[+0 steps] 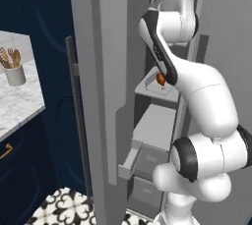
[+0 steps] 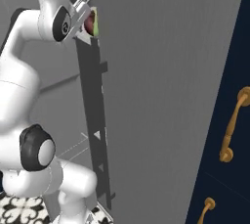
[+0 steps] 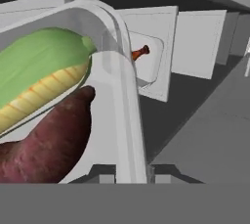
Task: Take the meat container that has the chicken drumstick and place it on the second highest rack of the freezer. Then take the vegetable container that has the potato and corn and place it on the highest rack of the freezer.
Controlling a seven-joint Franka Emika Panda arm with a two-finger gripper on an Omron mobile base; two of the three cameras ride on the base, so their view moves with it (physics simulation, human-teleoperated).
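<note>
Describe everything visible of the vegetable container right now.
The vegetable container is a shallow, pale grey, plastic-looking tray with a rounded rim, seen close up in the hand view. Inside lie the green-husked yellow corn and the dark reddish-brown potato, touching. It is raised inside the freezer, above the shelf holding the chicken drumstick.

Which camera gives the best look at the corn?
The hand view: the corn lies close up, green husk and yellow kernels clear, beside the potato in the vegetable container. The right base view shows a green sliver by the hand. In the left base view I can't make it out.
</note>
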